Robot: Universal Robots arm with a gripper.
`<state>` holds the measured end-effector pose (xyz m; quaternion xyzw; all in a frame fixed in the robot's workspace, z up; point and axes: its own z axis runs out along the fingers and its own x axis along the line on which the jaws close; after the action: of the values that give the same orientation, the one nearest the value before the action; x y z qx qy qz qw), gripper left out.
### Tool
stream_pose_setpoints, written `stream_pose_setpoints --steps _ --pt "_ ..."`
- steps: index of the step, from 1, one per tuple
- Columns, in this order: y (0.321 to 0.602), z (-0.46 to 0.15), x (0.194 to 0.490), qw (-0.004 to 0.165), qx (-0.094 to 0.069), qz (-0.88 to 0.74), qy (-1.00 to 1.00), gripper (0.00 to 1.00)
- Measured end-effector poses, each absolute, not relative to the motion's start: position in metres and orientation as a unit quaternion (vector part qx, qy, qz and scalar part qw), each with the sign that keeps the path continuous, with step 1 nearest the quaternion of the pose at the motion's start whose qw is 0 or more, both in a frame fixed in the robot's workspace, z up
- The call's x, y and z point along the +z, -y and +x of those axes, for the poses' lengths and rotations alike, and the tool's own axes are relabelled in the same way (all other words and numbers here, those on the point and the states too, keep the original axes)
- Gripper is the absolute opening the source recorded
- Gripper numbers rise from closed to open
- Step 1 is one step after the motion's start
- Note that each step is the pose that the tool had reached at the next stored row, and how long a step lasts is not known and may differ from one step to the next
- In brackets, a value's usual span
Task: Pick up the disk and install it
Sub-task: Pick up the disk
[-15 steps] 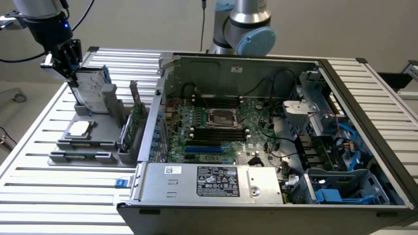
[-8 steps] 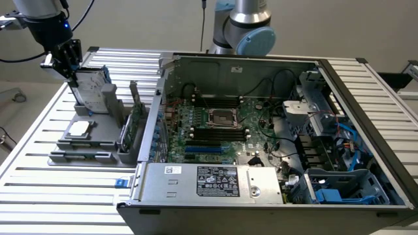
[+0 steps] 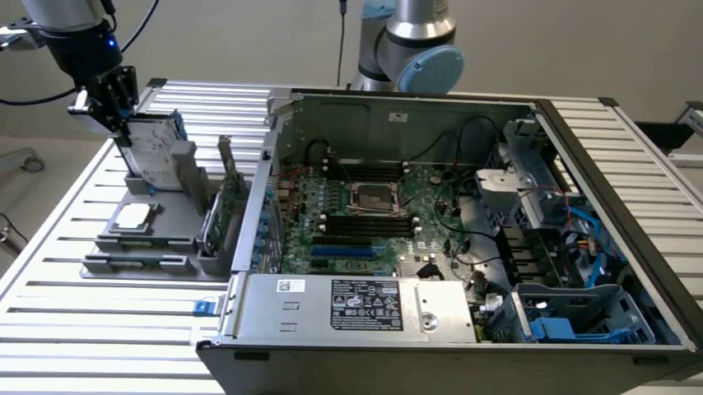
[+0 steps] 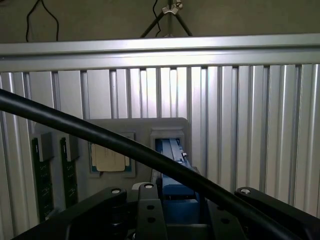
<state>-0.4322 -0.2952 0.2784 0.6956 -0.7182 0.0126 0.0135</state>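
Exterior view: gripper [image 3: 123,123] sits at 10 o'clock of the scene, pointing down, jaws pinched on the top edge of the disk [image 3: 156,148]. Disk is upright with its blue carrier edge showing, lower end at the slot of the grey fixture [image 3: 165,247]. Can't tell from where I stand whether it's clear of the slot or seated in it.

Wrist view backs up the grip: gripper [image 4: 175,192] has the blue carrier of the disk [image 4: 170,155] between its fingers [image 4: 145,200], close on both sides. A black cable [image 4: 100,135] runs diagonally in front of the camera.

Same fixture also carries:
- small square chip [image 3: 134,216], lying flat at 6 o'clock of the disk, near it
- green circuit card [image 3: 225,206], standing upright at 3 o'clock of the disk, on the fixture edge nearest the case
- two dark memory sticks [image 4: 42,175], seen from the wrist view beside the chip [image 4: 111,157]

Fixture rests on the slatted aluminium table [image 3: 66,329]. At 3 o'clock of it, touching or just beside, is the open computer case [image 3: 615,164]: motherboard [image 3: 351,230] with the CPU socket [image 3: 368,196] mid-board, power supply [image 3: 351,306] with a white label at 6 o'clock, blue drive cage [image 3: 582,317] at 4 o'clock. Arm joint [image 3: 423,58] with a pale blue cap stands behind the case at 12 o'clock.
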Motion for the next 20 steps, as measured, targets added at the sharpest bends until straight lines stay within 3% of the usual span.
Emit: stream_pose_setpoints --steps 20 --pt "0.2953 -0.4326 0.2794 0.011 0.015 0.696 0.718 0.33"
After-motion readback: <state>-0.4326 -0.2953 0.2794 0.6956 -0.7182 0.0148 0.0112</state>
